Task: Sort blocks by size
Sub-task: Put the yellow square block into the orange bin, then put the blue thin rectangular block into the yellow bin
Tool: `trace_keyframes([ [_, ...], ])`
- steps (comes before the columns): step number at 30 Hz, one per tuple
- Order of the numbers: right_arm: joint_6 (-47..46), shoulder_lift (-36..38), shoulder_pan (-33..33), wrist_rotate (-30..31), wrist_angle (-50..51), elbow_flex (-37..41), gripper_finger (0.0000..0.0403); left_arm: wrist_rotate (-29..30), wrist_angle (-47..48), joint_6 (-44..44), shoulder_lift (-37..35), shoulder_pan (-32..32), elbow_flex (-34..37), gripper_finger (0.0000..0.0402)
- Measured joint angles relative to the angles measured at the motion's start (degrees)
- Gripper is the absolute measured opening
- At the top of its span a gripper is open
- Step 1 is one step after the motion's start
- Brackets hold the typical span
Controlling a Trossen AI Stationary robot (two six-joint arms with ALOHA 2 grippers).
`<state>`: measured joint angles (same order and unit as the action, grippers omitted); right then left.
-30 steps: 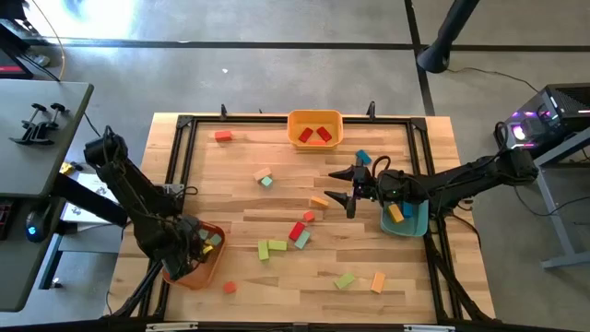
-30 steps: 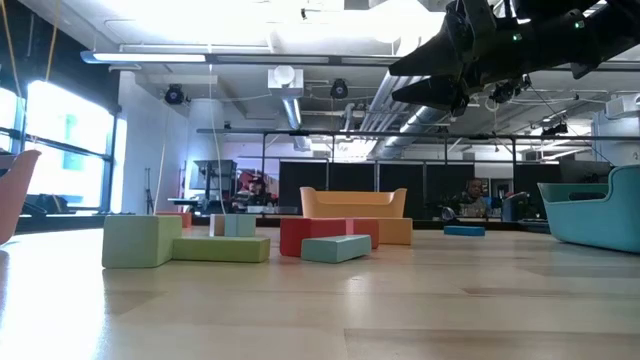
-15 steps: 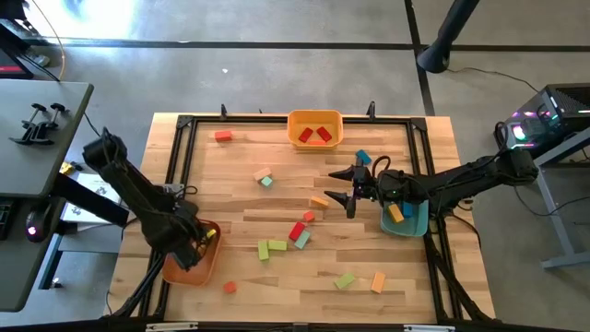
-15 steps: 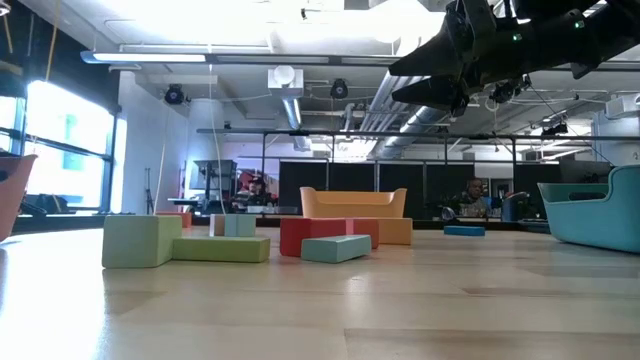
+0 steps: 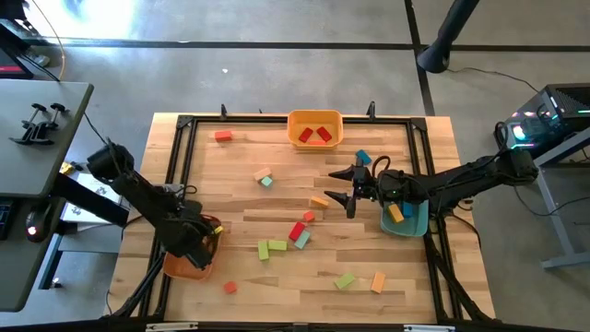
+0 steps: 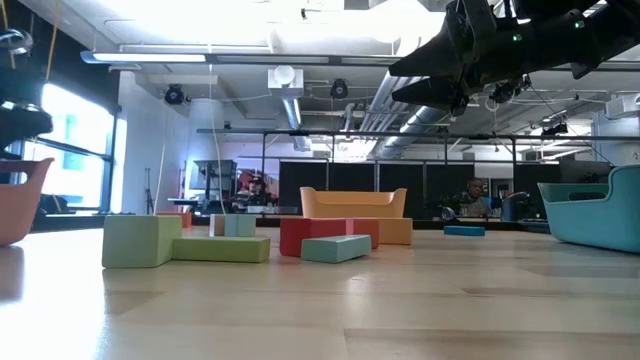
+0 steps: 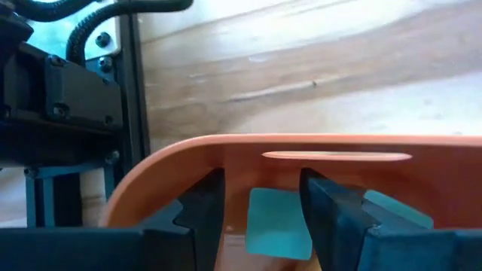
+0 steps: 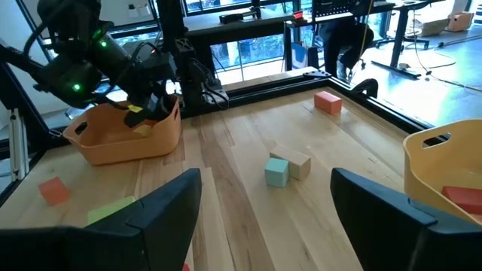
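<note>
The left gripper (image 5: 201, 242) has been drawn back over the orange tray (image 5: 181, 268) since the earlier frame, its jaws narrowed but still parted.
A teal block (image 7: 277, 223) is seen between those jaws in the tray, nothing gripped. The right gripper (image 5: 337, 185) is held above the table (image 5: 240, 184) mid-centre, jaws spread wide and empty, beside the teal tray (image 5: 413, 224). Loose blocks (image 5: 297, 231) are scattered centrally; bare wood is left along the framed edges.
</note>
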<state>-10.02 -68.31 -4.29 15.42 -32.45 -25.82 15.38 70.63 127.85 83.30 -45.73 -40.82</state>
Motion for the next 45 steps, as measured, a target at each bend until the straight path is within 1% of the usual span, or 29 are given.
trace_keyframes([
  [6, 0.0, 0.0, 0.0, 0.0, 0.0, 0.0, 0.0291, 0.6, 0.3, 0.0, 2.9, 4.3, 0.0, 0.0149],
  [11, 0.0, 0.0, 0.0, 0.0, 0.0, 0.0, 0.0291, 2.4, 0.6, -0.4, 3.0, 6.5, -0.4, 0.0145],
  [13, 0.0, 0.0, 0.0, 0.0, 0.0, 0.0, 0.0291, 4.3, 2.7, -0.9, 2.8, 6.9, -1.5, 0.0144],
  [15, -0.1, 0.0, 0.0, 0.0, 0.0, 0.0, 0.0291, 4.6, 6.3, -1.4, 2.6, 7.3, -2.8, 0.0143],
  [20, -0.2, 0.0, 0.0, 0.0, 0.0, 0.0, 0.0291, 5.1, 13.7, -1.9, 1.0, 7.6, -4.4, 0.0141],
  [26, -0.1, 0.0, 0.0, 0.0, 0.0, 0.0, 0.0291, 5.5, 16.2, -1.1, -2.6, 7.6, -5.1, 0.0140],
  [31, 0.0, 0.5, 0.0, 0.0, 0.0, 0.0, 0.0291, 7.7, 19.6, -4.4, -5.0, 7.6, -10.7, 0.0140],
  [32, 0.0, 0.8, 0.0, 0.0, 0.1, 0.0, 0.0291, 9.0, 19.5, -6.3, -5.4, 7.6, -12.0, 0.0140],
  [34, 0.1, 1.3, 0.0, 0.0, 0.5, 0.0, 0.0291, 13.7, 18.9, -10.8, -5.8, 7.6, -14.3, 0.0140],
  [36, 0.7, 1.7, 0.0, -0.1, 0.6, 0.0, 0.0291, 20.7, 17.5, -15.2, -5.8, 7.6, -16.2, 0.0140],
  [38, 1.1, 2.0, 0.0, -0.7, 0.6, 0.0, 0.0291, 29.1, 14.3, -19.5, -5.7, 7.6, -16.8, 0.0140],
  [40, 1.1, 2.0, 0.0, -1.0, 0.7, 0.0, 0.0291, 37.4, 8.1, -25.2, -5.7, 8.2, -16.3, 0.0140],
  [41, 1.1, 2.0, 0.0, -1.2, 0.8, 0.0, 0.0291, 40.4, 4.8, -28.5, -5.7, 8.7, -15.9, 0.0140],
  [43, 1.1, 2.0, 0.0, -1.8, 1.0, 0.0, 0.0291, 43.5, -1.1, -33.9, -5.6, 10.3, -14.8, 0.0140],
  [45, 1.0, 2.0, 0.0, -2.1, 1.5, 0.0, 0.0291, 43.6, -5.4, -36.6, -5.6, 12.8, -13.6, 0.0141],
])
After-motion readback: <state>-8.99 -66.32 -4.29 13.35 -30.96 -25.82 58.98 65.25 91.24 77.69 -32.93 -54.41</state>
